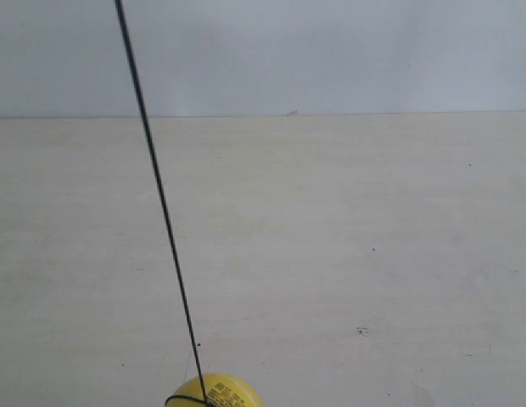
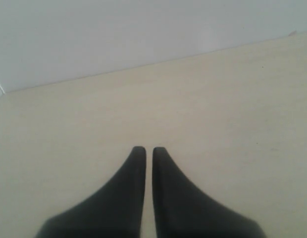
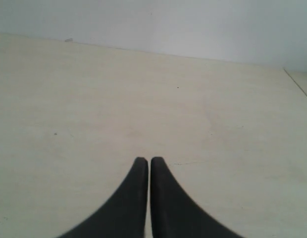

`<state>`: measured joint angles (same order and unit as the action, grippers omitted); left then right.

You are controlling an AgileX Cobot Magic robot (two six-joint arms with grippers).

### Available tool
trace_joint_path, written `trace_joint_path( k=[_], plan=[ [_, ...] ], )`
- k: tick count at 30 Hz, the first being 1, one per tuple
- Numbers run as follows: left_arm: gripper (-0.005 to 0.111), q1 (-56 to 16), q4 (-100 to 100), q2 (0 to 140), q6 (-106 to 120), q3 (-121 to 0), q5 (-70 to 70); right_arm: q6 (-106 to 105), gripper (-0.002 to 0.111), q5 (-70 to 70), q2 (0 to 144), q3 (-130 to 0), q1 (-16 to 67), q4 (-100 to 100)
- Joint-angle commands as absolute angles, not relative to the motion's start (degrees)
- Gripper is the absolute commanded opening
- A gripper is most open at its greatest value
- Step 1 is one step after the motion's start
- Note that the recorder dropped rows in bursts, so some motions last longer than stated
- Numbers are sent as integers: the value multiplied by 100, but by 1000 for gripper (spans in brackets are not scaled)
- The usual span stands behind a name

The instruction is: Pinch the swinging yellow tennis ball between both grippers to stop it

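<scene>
The yellow tennis ball hangs at the bottom edge of the exterior view, only its top half showing, with black print and a cord round it. Its thin black cord runs up slantwise to the top left. Neither gripper appears in the exterior view. My left gripper is shut, its two black jaws nearly touching, with nothing between them and only table ahead. My right gripper is likewise shut on nothing above bare table. The ball shows in neither wrist view.
A pale wooden table fills the scene, meeting a plain light wall at the back. A table edge shows in the right wrist view.
</scene>
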<state>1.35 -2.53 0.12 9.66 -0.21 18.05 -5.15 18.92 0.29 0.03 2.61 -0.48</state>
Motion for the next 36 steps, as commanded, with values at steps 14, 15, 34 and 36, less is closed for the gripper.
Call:
trace_joint_path(
  k=[14, 15, 34, 36],
  plan=[
    [5, 150, -236, 0, 992, 0, 1775, -172, 0, 1866, 0, 0, 61, -62],
    [5, 150, -236, 0, 992, 0, 1775, -172, 0, 1866, 0, 0, 61, -62],
    [5, 150, -236, 0, 992, 0, 1775, -128, 0, 1866, 0, 0, 61, -62],
    [5, 150, -236, 0, 992, 0, 1775, -128, 0, 1866, 0, 0, 61, -62]
  ],
)
